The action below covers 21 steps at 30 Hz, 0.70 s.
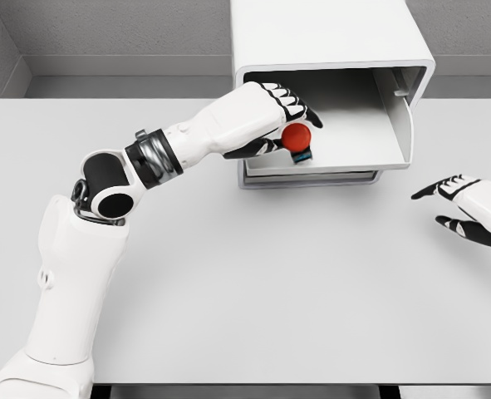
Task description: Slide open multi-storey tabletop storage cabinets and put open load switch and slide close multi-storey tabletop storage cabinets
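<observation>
Cabinet (328,33) top cut by frame edge; switch (297,140) partly hidden behind left hand (270,116).

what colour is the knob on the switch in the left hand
Red, on a dark teal base; the load switch shows best in the head view, held by the left hand.

Cabinet (328,33): smooth white shell, satin sheen. Table (245,291): matt pale grey, untextured. Load switch (297,140): glossy red knob, teal base. Left hand (266,112): smooth white plastic-like shell, black joints.
</observation>
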Tool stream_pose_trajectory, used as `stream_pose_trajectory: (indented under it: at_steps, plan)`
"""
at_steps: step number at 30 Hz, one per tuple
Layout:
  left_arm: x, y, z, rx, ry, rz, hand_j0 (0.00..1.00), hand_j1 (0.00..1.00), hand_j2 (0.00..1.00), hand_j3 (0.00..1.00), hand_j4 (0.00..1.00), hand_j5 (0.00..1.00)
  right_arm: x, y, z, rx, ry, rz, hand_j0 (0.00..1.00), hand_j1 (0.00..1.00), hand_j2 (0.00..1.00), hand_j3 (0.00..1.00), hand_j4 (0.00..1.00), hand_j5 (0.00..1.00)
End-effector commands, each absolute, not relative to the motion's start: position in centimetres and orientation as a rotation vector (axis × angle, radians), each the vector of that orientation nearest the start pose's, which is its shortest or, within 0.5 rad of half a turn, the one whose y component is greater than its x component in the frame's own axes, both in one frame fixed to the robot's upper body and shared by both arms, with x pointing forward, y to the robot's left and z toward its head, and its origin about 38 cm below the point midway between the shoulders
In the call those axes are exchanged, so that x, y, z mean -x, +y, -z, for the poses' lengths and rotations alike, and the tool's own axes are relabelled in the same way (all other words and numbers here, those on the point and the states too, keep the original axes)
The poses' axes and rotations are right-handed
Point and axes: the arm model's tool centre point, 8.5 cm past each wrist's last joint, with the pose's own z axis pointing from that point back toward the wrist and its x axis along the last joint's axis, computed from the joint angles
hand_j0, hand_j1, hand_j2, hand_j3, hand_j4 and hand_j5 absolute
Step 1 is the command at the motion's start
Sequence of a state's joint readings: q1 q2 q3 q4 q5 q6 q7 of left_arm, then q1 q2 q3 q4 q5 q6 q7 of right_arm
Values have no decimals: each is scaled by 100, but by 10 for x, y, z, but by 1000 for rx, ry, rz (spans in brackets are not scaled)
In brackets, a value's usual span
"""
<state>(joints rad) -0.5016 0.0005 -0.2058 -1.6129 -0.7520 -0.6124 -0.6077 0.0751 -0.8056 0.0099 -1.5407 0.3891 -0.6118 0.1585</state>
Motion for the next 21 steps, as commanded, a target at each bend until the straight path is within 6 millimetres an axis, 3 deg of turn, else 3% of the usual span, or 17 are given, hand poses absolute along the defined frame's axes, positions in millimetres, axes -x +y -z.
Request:
stream_pose_trajectory:
  at_steps: [1, 13, 21]
  plan:
    - [-421, 87, -259, 475, 2686, -2247, 75, 75, 75, 75, 75, 75, -331, -410, -155, 557, -1607, -1471, 68, 68, 68, 68, 68, 68]
    - [-418, 85, -263, 473, 2683, -2227, 81, 81, 81, 81, 81, 81, -331, -410, -155, 558, -1608, -1471, 69, 69, 69, 69, 69, 69]
    - [-393, 83, -288, 515, 2667, -2095, 93, 93, 93, 93, 93, 93, -331, -410, -155, 557, -1608, -1471, 69, 69, 69, 69, 69, 69]
